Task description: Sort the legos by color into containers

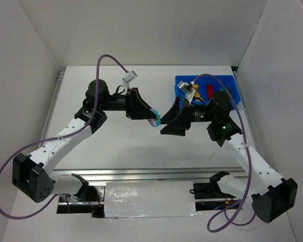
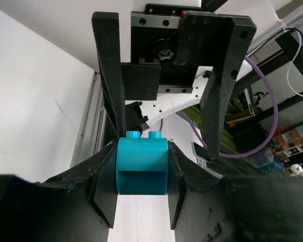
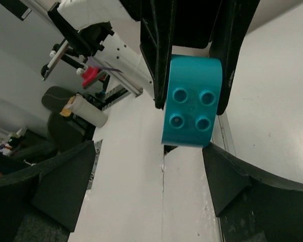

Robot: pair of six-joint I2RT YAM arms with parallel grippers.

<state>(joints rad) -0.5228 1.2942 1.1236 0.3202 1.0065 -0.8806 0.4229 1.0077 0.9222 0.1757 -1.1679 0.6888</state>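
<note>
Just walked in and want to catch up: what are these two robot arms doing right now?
The left gripper is clamped on a teal brick and holds it in the air over the middle of the table. The right gripper faces it with its jaws wide open and is not touching the brick, so this looks like a handover. The blue tray sits at the far right, beyond the right arm, with a red brick in it.

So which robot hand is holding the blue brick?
The left gripper: its fingers are shut on the cyan brick. The right gripper faces it with its fingers spread wide, not gripping anything.
</note>
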